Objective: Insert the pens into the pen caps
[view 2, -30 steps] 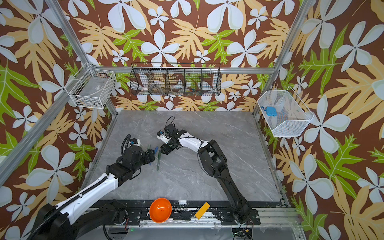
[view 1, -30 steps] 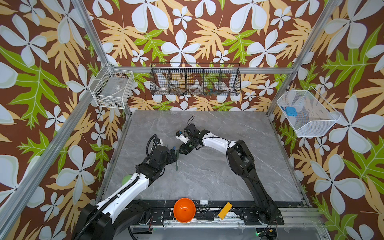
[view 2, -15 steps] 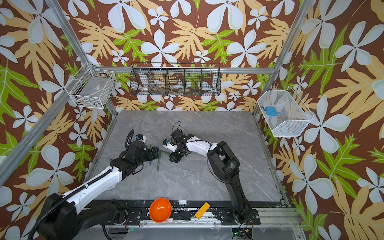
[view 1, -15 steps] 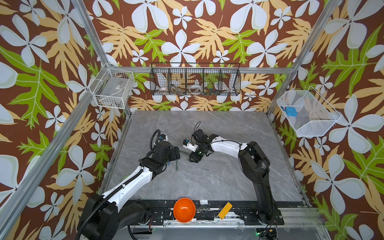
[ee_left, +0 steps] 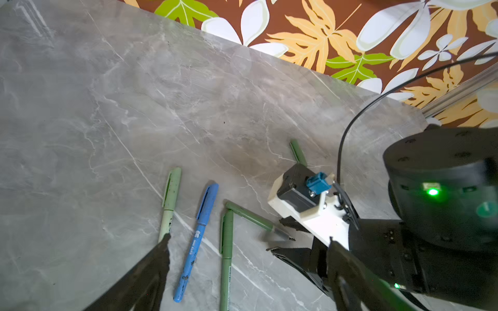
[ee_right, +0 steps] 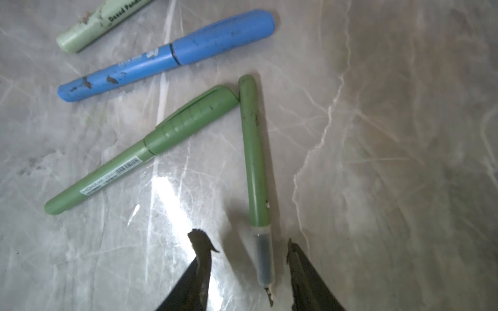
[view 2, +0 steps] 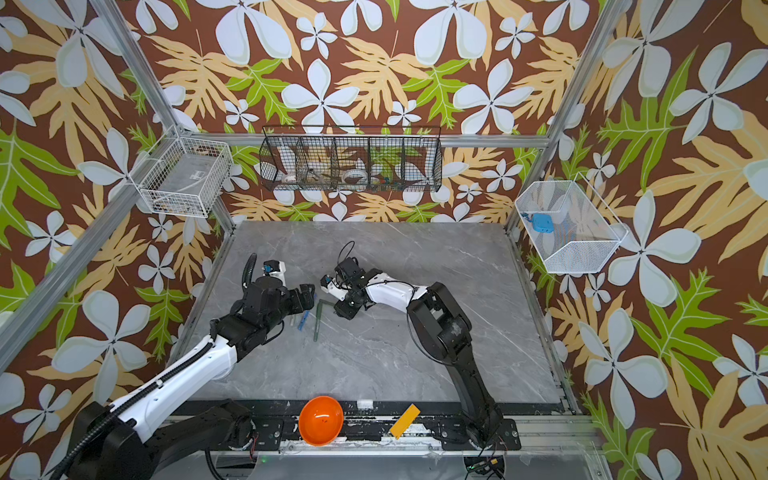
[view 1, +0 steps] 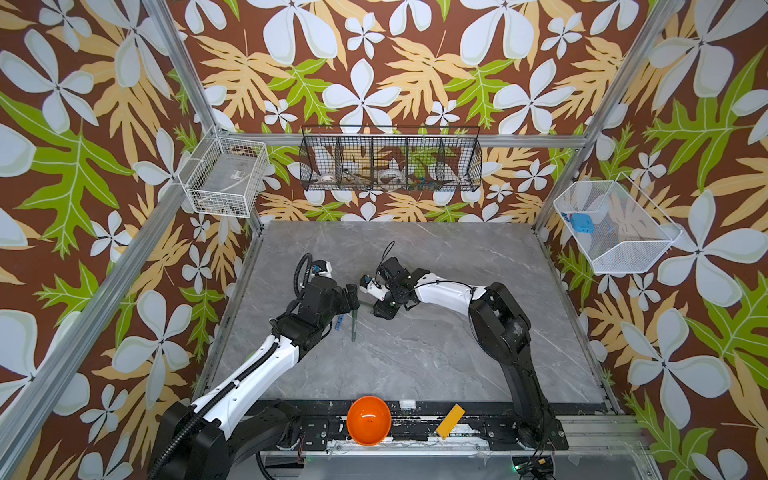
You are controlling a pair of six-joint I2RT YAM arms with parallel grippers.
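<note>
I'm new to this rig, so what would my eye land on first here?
The loud floral wallpaper wraps the whole cell. In the middle the left arm and right arm meet over the pens, where an uncapped dark green pen lies with its tip between the right gripper's open fingers. An orange bowl sits at the front edge.

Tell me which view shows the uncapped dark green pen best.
Right wrist: the uncapped dark green pen lies whole and close, nib visible. Left wrist shows it smaller; in both top views it is a sliver.
</note>
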